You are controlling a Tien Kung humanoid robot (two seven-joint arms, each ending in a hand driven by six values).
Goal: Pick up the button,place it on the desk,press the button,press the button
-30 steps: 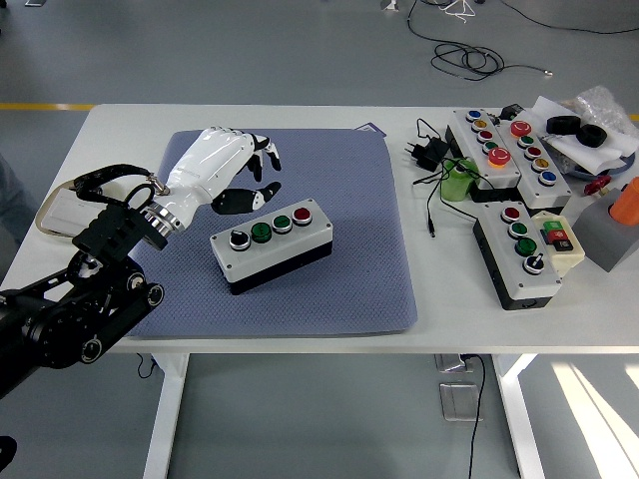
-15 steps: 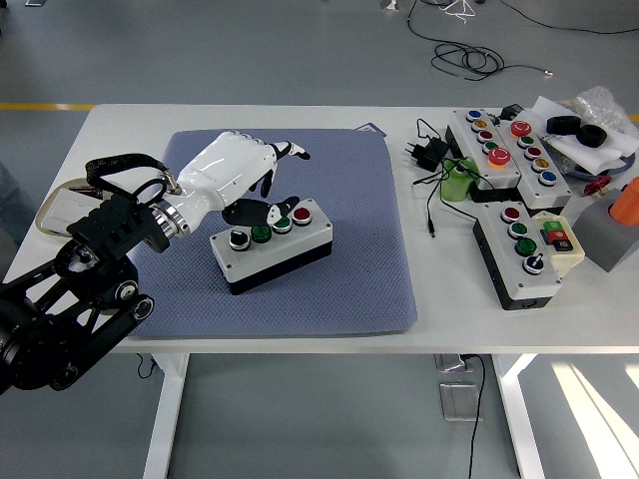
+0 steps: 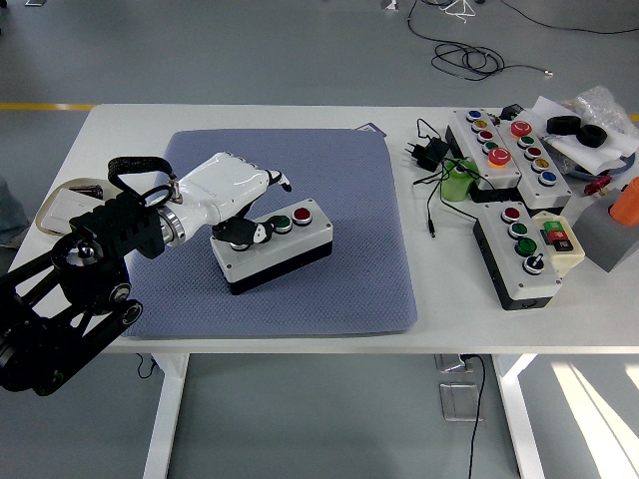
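on blue mat [image 3: 349, 269], left hand [image 3: 235, 195] covers button box's [image 3: 285, 249] left end

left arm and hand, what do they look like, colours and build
The left arm is black, built of chunky jointed segments with round silver bolt heads, and a black cable loops above the wrist. A metallic ring joins it to the left hand, which has a glossy white shell and dark fingertips.
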